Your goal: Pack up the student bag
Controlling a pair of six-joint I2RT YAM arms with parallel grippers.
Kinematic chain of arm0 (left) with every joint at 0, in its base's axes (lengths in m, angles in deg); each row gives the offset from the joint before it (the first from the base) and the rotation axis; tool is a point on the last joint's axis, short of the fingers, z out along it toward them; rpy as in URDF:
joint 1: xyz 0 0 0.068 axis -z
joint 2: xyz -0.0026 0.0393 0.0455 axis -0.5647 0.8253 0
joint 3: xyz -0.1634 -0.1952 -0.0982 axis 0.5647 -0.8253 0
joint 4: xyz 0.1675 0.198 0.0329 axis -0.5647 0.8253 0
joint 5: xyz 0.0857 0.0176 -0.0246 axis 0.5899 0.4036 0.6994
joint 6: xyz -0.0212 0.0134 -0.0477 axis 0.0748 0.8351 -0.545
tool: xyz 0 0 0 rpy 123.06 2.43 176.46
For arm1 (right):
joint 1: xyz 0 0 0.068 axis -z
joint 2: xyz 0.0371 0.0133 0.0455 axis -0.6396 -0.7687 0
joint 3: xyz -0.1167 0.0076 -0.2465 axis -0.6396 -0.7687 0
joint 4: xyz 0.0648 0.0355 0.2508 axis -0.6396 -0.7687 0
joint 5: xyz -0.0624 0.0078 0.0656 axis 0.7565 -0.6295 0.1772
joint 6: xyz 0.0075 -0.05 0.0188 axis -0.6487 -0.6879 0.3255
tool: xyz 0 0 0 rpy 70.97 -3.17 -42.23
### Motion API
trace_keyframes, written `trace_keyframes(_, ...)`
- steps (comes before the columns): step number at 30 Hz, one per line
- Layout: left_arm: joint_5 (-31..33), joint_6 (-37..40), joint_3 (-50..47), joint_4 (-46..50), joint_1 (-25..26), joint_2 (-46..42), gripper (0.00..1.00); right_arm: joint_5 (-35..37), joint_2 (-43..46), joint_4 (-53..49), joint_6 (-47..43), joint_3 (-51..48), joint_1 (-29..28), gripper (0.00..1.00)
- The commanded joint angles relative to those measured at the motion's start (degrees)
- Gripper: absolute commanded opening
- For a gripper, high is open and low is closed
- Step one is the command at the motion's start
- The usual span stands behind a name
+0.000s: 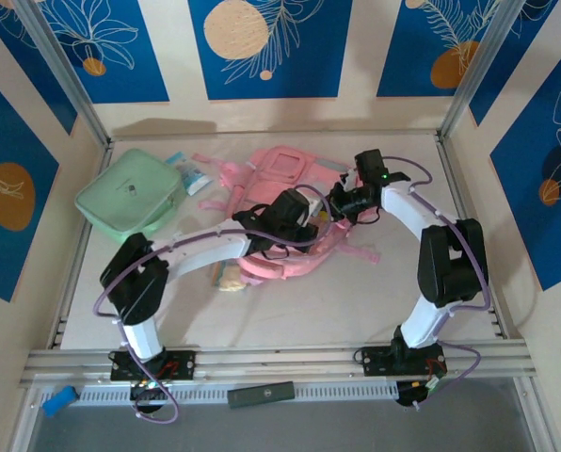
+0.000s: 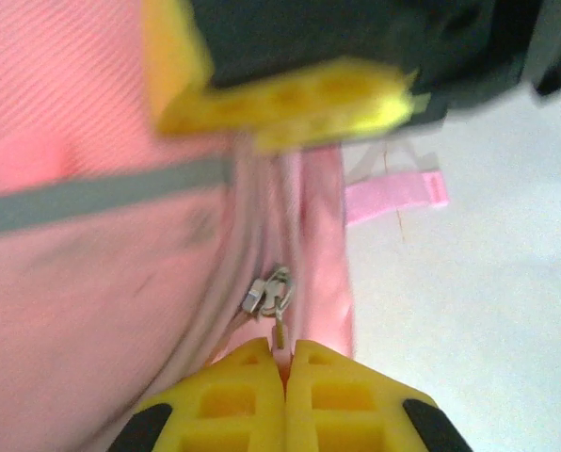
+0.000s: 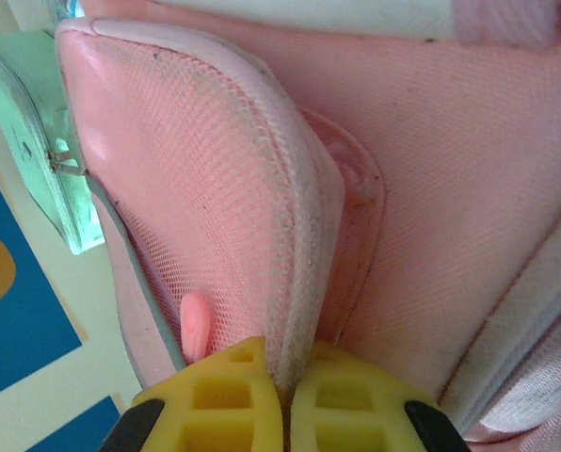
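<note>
Yellow and pressed tight together, the left arm's fingers sit at the 6 o'clock edge of the left wrist view. They pinch the small metal zip pull of the student bag, whose zip line runs toward 12 o'clock along its curved side. At 3 o'clock of that seam lies bare pale table, crossed by one pink strap end. The right arm's fingers are likewise closed, clamped on the thick piped edge of one of the bag's pink mesh panels.

From overhead, the bag lies mid-table, toward the far half, with both arms bent in over it and meeting above its centre. A mint green case lies at 10 o'clock of the bag, near the table's left edge, with a small white and blue tube between them. A small cream object sits just beside the bag's 7 o'clock corner. Open table stretches from 4 to 6 o'clock of the bag down to the near rail. A narrower bare strip at 3 o'clock reaches the table's right edge.
</note>
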Motion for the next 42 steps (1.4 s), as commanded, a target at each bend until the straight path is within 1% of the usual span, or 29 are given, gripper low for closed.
trace_keyframes(1, -2.7, 10.6, -3.5, 12.4, -3.5, -5.6, 0.00, 4.7, 3.3, -6.5, -8.7, 3.8, 7.9, 0.00)
trace_keyframes(3, -4.5, 13.8, -4.5, 12.0, -5.1, -6.4, 0.00, 7.0, 3.0, -8.4, -10.2, 5.6, 8.9, 0.00)
trace_keyframes(5, -4.1, 14.9, -4.7, 11.1, -6.2, -6.6, 0.00, 10.1, 2.5, -10.7, -11.9, 8.1, 8.0, 0.00)
trace_keyframes(7, -6.4, 14.2, -4.9, 7.9, -8.2, -5.6, 0.00, 9.8, 2.1, -11.3, -12.0, 9.2, 6.9, 0.00)
trace_keyframes(8, -7.3, 13.1, -3.9, 7.1, -9.0, -4.5, 0.00, 8.0, 2.1, -11.0, -11.4, 8.9, 6.5, 0.03)
trace_keyframes(10, -9.1, 12.0, -1.7, 6.4, -9.1, -2.7, 0.00, 5.6, 3.4, -9.4, -9.2, 7.2, 5.6, 0.27)
trace_keyframes(12, -11.3, 9.8, -1.8, 2.8, -8.6, -2.3, 0.00, 5.7, 6.2, -7.9, -5.5, 3.4, 3.5, 0.45)
trace_keyframes(14, -11.9, 7.4, -2.8, -0.6, -8.0, -2.6, 0.00, 6.4, 9.2, -5.4, -0.7, -1.0, 1.4, 0.59)
trace_keyframes(16, -12.2, 5.8, -3.3, -2.6, -7.4, -2.6, 0.00, 8.4, 11.9, -3.3, 4.8, -5.2, -0.1, 0.66)
trace_keyframes(17, -12.3, 5.2, -3.5, -3.4, -7.1, -2.6, 0.00, 7.8, 13.2, 0.3, 7.8, -8.2, -0.8, 0.68)
trace_keyframes(19, -13.0, 5.0, -3.5, -4.1, -6.5, -2.2, 0.00, 7.7, 14.6, 6.0, 13.4, -12.1, -2.3, 0.68)
trace_keyframes(20, -12.6, 4.9, -3.4, -4.2, -6.1, -2.0, 0.00, 8.6, 14.8, 8.0, 15.1, -13.2, -3.0, 0.68)
trace_keyframes(21, -12.1, 4.6, -3.4, -4.2, -6.0, -1.9, 0.00, 10.0, 14.7, 8.5, 16.4, -13.5, -3.5, 0.65)
trace_keyframes(22, -12.0, 4.4, -3.6, -4.5, -6.0, -1.8, 0.00, 10.9, 14.8, 9.1, 17.2, -13.8, -3.5, 0.58)
trace_keyframes(24, -12.0, 4.5, -4.0, -4.4, -5.9, -1.9, 0.00, 11.9, 15.6, 11.8, 17.5, -14.6, -2.8, 0.40)
trace_keyframes(27, -12.4, 4.8, -4.2, -2.6, -5.9, -2.6, 0.00, 14.4, 15.7, 8.0, 13.0, -12.2, 0.4, 0.14)
trace_keyframes(29, -12.5, 5.2, -5.2, -2.0, -5.8, -3.9, 0.00, 13.6, 15.4, 6.4, 9.5, -11.3, 3.6, 0.01)
trace_keyframes(31, -12.2, 6.4, -6.4, -1.0, -5.8, -5.3, 0.00, 13.0, 15.1, 4.6, 5.5, -10.0, 6.8, 0.00)
trace_keyframes(33, -8.9, 9.2, -6.9, 2.9, -5.9, -6.1, 0.00, 13.4, 15.0, 2.5, 1.8, -8.6, 9.6, 0.00)
trace_keyframes(35, -5.8, 11.0, -6.6, 6.2, -7.1, -5.3, 0.00, 10.1, 14.5, 3.1, 0.1, -8.0, 11.7, 0.00)
trace_keyframes(36, -5.6, 11.7, -6.3, 6.7, -8.3, -4.4, 0.00, 8.3, 14.2, 4.0, -0.7, -8.0, 11.9, 0.00)
trace_keyframes(39, -6.1, 10.7, -4.4, 7.1, -11.7, -1.5, 0.00, 7.1, 13.1, 4.9, -0.8, -7.6, 11.1, 0.00)
trace_keyframes(41, -6.2, 10.4, -3.0, 6.1, -11.8, -0.4, 0.00, 5.8, 12.0, 5.6, -0.2, -7.7, 10.4, 0.00)
trace_keyframes(42, -7.4, 10.1, -2.3, 5.7, -11.9, 0.1, 0.00, 5.1, 11.4, 6.2, -0.2, -7.6, 9.8, 0.00)
